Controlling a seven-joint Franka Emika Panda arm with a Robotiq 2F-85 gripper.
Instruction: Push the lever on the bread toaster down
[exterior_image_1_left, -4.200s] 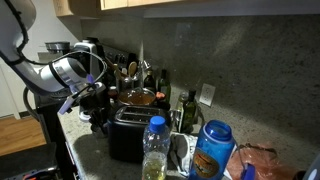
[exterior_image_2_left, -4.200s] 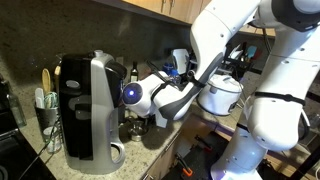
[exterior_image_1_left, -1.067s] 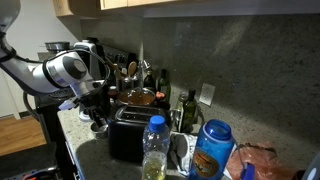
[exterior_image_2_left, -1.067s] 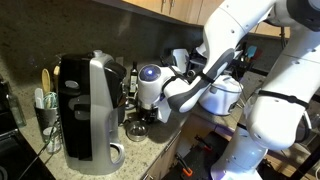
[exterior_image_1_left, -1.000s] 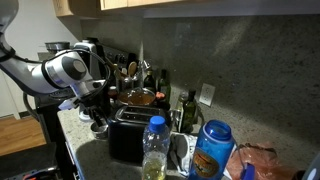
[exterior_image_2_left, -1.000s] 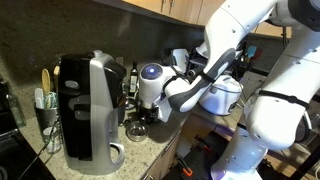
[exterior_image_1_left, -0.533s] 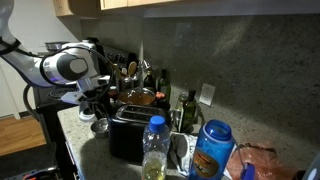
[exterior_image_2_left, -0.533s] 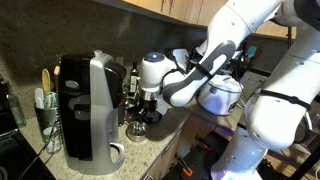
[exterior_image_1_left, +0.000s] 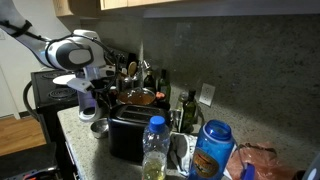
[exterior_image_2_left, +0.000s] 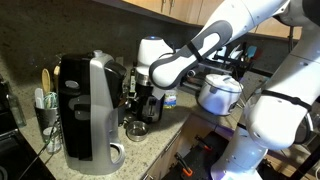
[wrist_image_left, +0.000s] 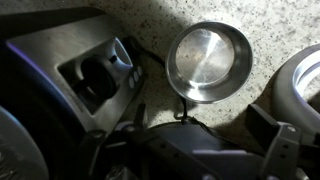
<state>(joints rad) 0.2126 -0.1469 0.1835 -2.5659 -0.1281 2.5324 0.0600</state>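
The bread toaster (exterior_image_1_left: 128, 135) is a glossy black box on the counter, just left of a clear water bottle (exterior_image_1_left: 154, 148). I cannot make out its lever. My gripper (exterior_image_1_left: 88, 102) hangs open from the raised arm, to the left of the toaster and apart from it, above a small metal bowl (exterior_image_1_left: 98, 127). In an exterior view the gripper (exterior_image_2_left: 148, 95) points down beside the coffee maker (exterior_image_2_left: 85, 110). The wrist view looks down on the bowl (wrist_image_left: 208, 62), with nothing between the spread fingers (wrist_image_left: 268, 126). A dark bulk fills that view's bottom edge.
A blue bottle (exterior_image_1_left: 212, 148) and dark bottles (exterior_image_1_left: 188, 112) crowd the counter right of the toaster. A copper pot (exterior_image_1_left: 138, 98) sits behind it. A white cooker (exterior_image_2_left: 218, 92) stands beyond the arm. The stone backsplash (exterior_image_1_left: 240, 70) runs close behind.
The arm has lifted: wrist and gripper rose and drew back from the toaster towards the coffee maker side. The jaws opened. The small metal bowl was set down on the counter.
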